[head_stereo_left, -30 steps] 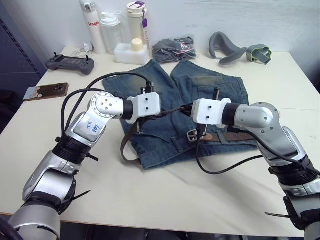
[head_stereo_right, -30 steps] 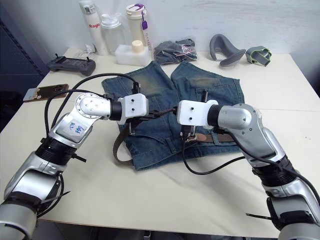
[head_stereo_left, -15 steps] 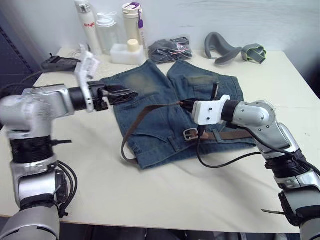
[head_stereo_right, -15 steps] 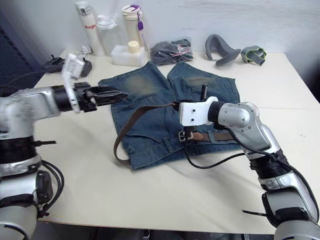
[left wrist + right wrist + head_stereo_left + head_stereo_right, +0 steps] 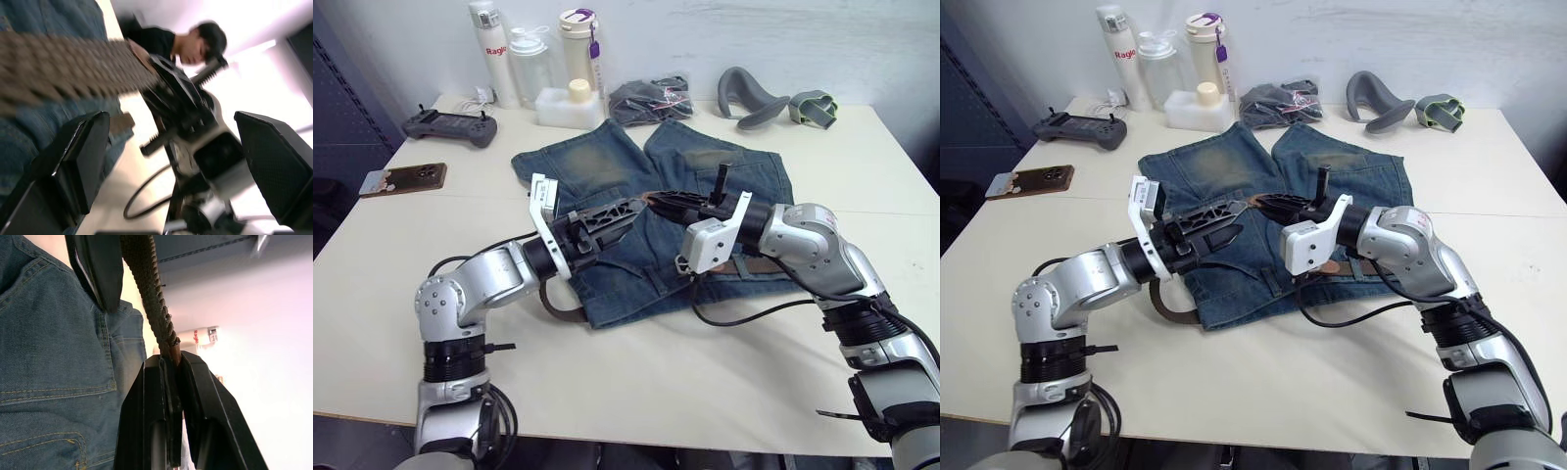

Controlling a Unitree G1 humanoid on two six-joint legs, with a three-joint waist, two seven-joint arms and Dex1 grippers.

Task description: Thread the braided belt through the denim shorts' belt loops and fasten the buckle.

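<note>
Across the middle of the pale tabletop [image 5: 636, 392] lie the blue denim shorts with faded yellowish patches [image 5: 607, 171], waistband toward the robot, legs pointing away. Over them the dark-brown braided belt [image 5: 149, 289] runs crosswise: its plain brown tip is clamped between the closed fingers of the right gripper [image 5: 658, 201], raised above the denim, and the strap's slack drops to a loop [image 5: 558, 304] hanging off the shorts' left edge, while the part lying along the waistband holds the silver metal buckle [image 5: 683, 264]. Facing it, the left gripper [image 5: 625, 211] has its fingers [image 5: 73, 161] spread wide, the woven strap passing close by them, ungripped. Behind the shorts stand white bottles [image 5: 533, 64], a dark bundle in a clear bag [image 5: 651, 98] and a grey curved piece [image 5: 754, 93]; a black controller [image 5: 450, 124] and a phone [image 5: 403, 179] lie at left.
</note>
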